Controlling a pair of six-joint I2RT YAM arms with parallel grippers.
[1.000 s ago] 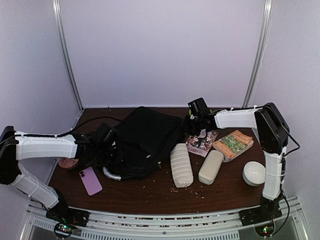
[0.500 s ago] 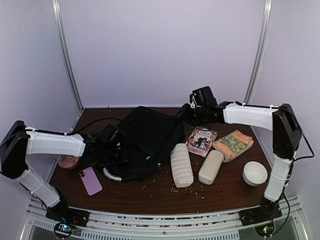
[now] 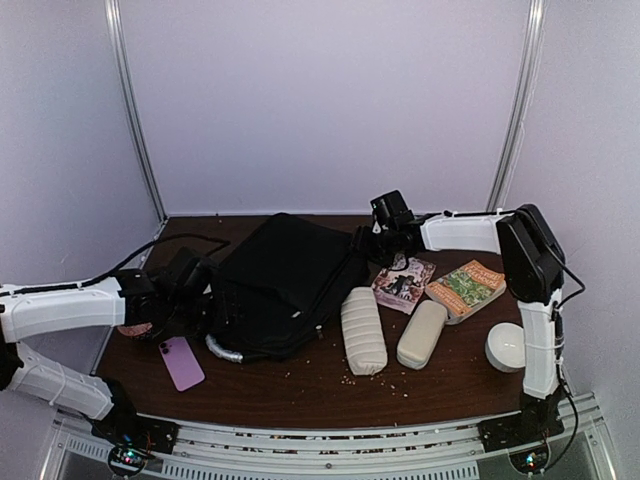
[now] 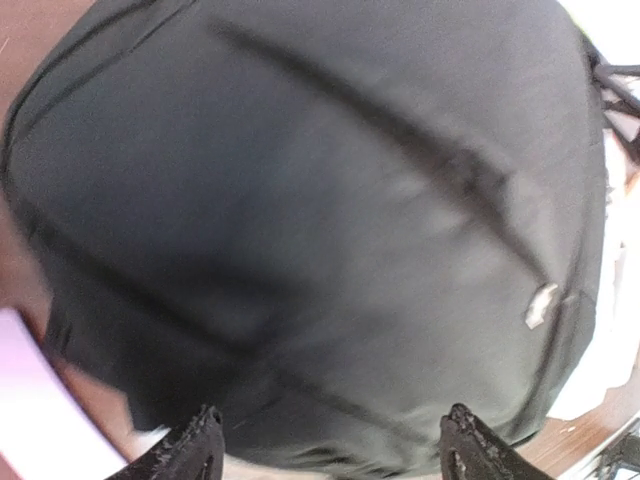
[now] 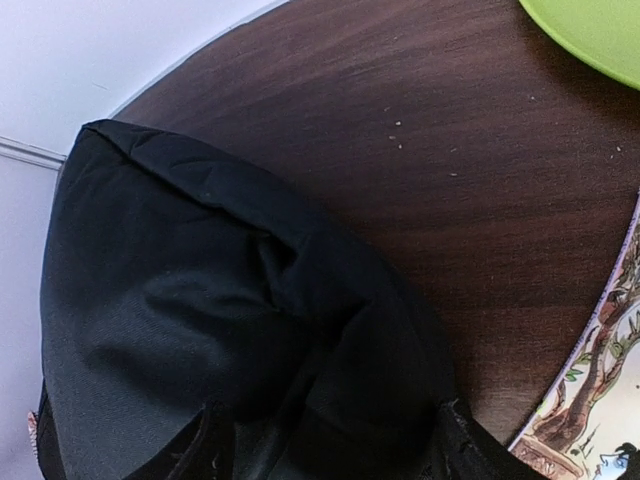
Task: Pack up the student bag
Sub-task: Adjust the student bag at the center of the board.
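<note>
Student bag (image 3: 290,275) is slumped left of the table's middle, toward the back edge. Left gripper (image 4: 328,448) and right gripper (image 5: 330,445) are both spread wide, black fabric right in front. The white tag (image 4: 541,304) is too blurry to read.

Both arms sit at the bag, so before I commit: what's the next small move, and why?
Probably close the right gripper on the student bag fold between its open fingers, to pin that end. The left gripper, also open, faces only smooth fabric with nothing to pinch.
</note>
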